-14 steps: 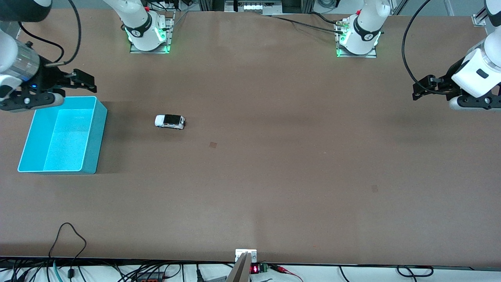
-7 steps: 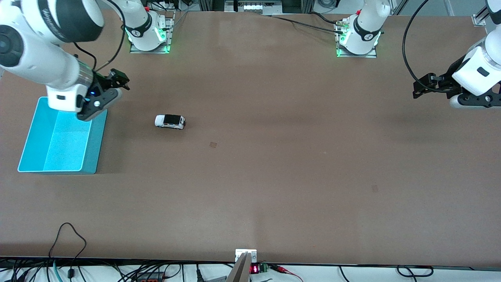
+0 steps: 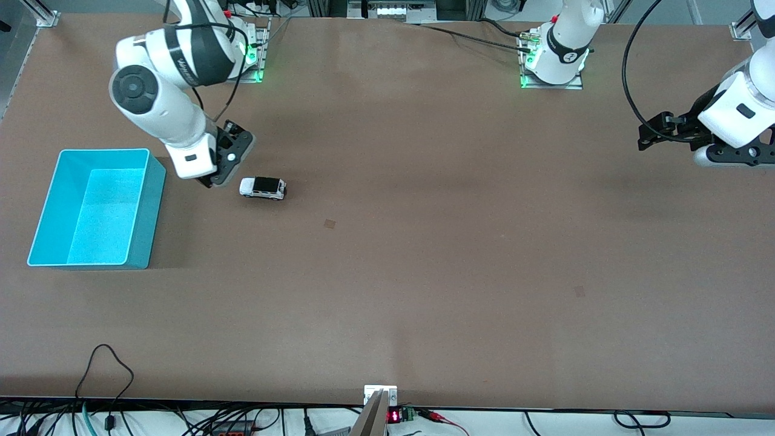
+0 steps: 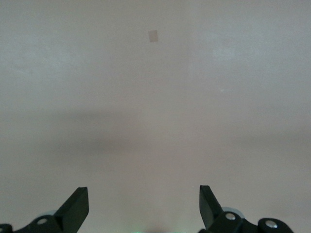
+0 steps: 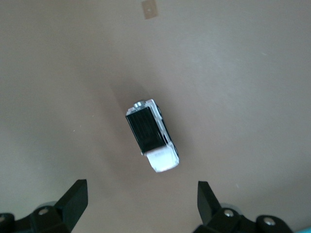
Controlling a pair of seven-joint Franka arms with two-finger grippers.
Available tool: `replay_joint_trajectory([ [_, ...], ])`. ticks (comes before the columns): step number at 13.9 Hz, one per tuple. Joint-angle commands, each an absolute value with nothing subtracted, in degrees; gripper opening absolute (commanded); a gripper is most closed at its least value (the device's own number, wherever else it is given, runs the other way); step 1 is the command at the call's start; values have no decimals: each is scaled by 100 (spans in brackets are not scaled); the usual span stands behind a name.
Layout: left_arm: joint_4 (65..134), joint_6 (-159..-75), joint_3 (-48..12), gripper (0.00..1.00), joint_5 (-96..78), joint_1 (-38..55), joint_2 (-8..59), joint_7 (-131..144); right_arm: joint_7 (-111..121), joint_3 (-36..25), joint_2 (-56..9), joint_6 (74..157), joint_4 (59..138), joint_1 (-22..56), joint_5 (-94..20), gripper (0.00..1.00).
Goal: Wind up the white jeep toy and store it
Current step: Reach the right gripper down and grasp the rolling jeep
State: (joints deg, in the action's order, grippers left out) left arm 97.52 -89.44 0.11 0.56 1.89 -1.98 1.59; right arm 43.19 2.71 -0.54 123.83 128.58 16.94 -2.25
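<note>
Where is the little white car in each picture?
Front view: the white jeep toy sits on the table, between the turquoise bin and a small square patch, with the open right gripper beside it.
Left wrist view: not in it; only bare table and a patch.
Right wrist view: the jeep is mid-picture, above the fingertips.
Shared landmark: the patch, front and right wrist views.

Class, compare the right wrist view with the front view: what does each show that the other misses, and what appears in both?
Only the right wrist view shows the right gripper with its fingers spread open, up close. Only the front view shows the whole turquoise bin, both arm bases and the left gripper waiting over the table's left-arm end. Both show the white jeep toy on the brown table and a small square mark.
</note>
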Motion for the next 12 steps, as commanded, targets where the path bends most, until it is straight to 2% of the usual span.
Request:
replay_joint_trajectory([
  [1,9738,-8851,18,100,-26,193,-264,106,4657,220,-183,13373,13507,1828,-299,100],
  [6,9756,-8859,18,100,-18,193,-264,105,5247,220,-1036,15009,13895,1802,-299,100],
  [9,9773,-8859,18,100,-26,193,-255,105,5352,220,-1353,15406,13896,1802,-299,100],
  [12,9773,-8886,9,100,-18,211,-255,105,5353,220,-1380,15451,13939,1811,-299,100],
])
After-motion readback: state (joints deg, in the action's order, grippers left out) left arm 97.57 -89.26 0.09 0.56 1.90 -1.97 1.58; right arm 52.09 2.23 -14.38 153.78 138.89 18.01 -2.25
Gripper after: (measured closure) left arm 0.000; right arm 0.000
